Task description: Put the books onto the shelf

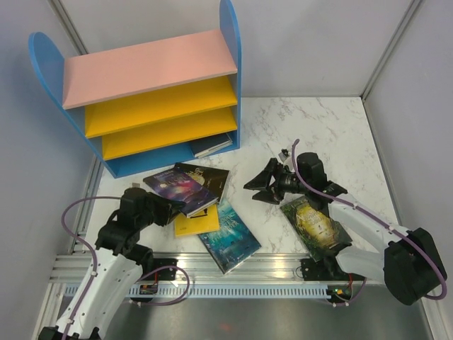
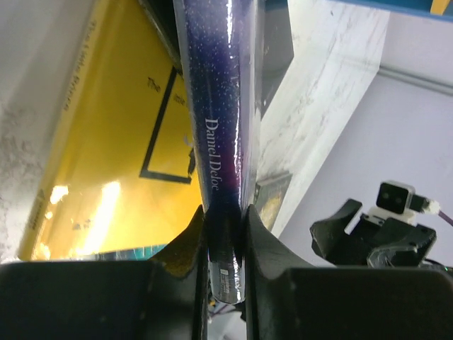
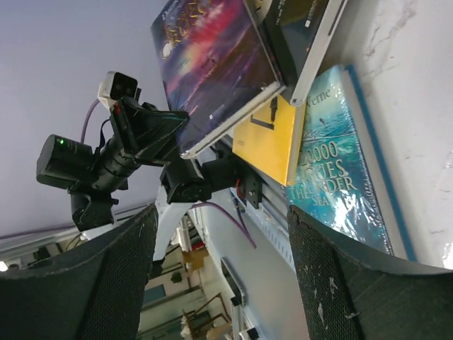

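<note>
Firmly, my left gripper [image 2: 225, 237] was clenched on the spine of the purple book [image 2: 219, 106], a glossy, star-speckled paperback with "Daniel Defoe" in white lettering. It sat just in front of the shelf [image 1: 152, 71], over the yellow book [image 1: 192, 223]. My right gripper [image 1: 263, 185] hung released, jaws wide and holding nothing, out to the shelf's right.

On the purple book [image 2: 219, 106], frame centre, the spine reads "Daniel Defoe". The teal book [image 3: 340, 170], right of frame, shows "Verne" and, seemingly, "…000 …GUES UNDER SEA".
</note>
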`<act>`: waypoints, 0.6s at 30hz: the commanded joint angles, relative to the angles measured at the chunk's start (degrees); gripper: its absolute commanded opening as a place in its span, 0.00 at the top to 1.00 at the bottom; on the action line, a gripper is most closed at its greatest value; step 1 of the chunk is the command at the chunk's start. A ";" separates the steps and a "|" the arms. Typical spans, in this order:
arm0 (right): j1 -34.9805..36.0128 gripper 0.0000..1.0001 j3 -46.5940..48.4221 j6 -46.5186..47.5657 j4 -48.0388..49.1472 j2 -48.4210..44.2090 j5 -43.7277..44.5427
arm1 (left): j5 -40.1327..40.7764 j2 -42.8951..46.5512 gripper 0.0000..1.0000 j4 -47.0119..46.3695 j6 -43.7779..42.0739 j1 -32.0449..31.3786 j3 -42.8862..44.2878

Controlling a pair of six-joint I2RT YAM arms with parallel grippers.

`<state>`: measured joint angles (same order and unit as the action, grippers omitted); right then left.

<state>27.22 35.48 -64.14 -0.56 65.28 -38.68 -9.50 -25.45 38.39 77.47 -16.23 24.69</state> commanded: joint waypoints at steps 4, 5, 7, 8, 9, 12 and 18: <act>3.44 0.20 -5.07 -13.20 18.99 1.86 -1.23 | -9.31 1.54 0.98 -1.47 -1.28 -0.56 6.16; 4.58 0.20 -5.07 -13.81 19.45 2.39 -1.14 | -9.49 1.72 0.98 -2.52 -0.75 -0.56 6.51; 5.56 0.19 -4.90 -13.99 20.33 3.89 -0.70 | -10.36 2.25 0.98 -4.37 0.57 -0.56 7.21; 6.60 0.19 -4.81 -14.43 20.77 4.24 -0.18 | -10.45 2.68 0.98 -5.07 1.18 -0.56 7.30; 7.14 0.19 -4.90 -14.78 21.21 4.59 0.09 | -10.98 2.86 0.98 -6.56 1.80 -0.65 7.39; 8.55 0.19 -5.34 -16.18 23.67 6.26 0.53 | -11.77 3.65 0.98 -9.55 3.91 -0.65 7.74; 10.22 0.19 -5.78 -16.46 25.16 9.08 1.14 | -12.65 4.53 0.98 -13.51 5.67 -0.65 8.54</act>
<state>36.80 30.26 -79.57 20.56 73.52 -38.57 -17.85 -22.26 37.21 80.40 -16.75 28.56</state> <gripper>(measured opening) 0.809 0.205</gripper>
